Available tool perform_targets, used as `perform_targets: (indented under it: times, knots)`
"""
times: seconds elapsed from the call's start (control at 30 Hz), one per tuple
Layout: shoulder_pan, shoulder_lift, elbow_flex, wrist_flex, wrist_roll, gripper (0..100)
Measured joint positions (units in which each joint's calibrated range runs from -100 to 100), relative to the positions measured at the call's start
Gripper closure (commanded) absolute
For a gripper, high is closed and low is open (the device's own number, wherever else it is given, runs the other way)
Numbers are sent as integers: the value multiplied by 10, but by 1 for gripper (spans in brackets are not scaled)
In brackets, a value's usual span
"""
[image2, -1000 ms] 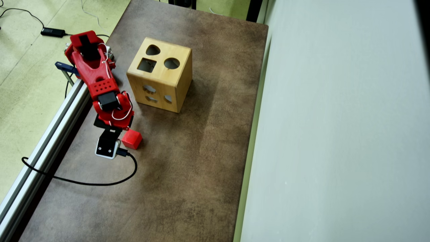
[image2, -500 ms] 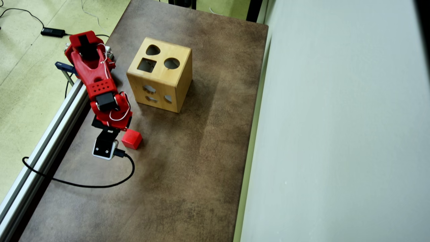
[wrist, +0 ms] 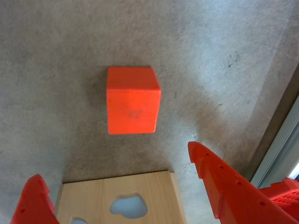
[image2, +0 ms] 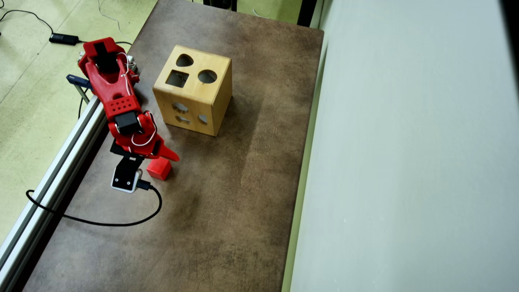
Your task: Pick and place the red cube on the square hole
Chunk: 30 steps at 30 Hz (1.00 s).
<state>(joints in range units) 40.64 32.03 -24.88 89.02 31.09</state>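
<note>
Overhead view: the red cube (image2: 159, 168) sits on the mottled brown table (image2: 227, 194), toward its left edge and nearer than the wooden box (image2: 194, 90), well apart from it. The cube lies free on the surface, and no finger touches it. In the wrist view the cube (wrist: 133, 100) rests flat on the grey-brown tabletop, above and between the two red fingertips (wrist: 198, 151) at the bottom of the picture.

The gripper (wrist: 114, 165) is spread wide, with nothing between its fingers. From above, one red finger (image2: 168, 154) juts out to the right just beyond the far side of the cube, and the red arm (image2: 115, 93) runs back to the far left corner of the table. A small white and black camera block (image2: 125, 178) hangs just left of the cube, and a black cable (image2: 101, 222) loops from it across the table.

The square hole (image2: 177, 78) opens dark in the top of the box, beside a round cut-out (image2: 207, 76) and a heart-shaped cut-out (image2: 184, 61).

An aluminium rail (image2: 56, 170) lines the left edge of the table. Beyond it lies a pale green floor (image2: 28, 101) with a black power adapter (image2: 63, 39). A pale grey wall (image2: 413, 154) fills the right side.
</note>
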Motion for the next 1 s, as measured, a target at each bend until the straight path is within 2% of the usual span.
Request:
perform_targets:
  times: [0.53,1.0]
  knots:
    - [-6,90,0,-6,0,55]
    - [-6,104,0,-22,0,55]
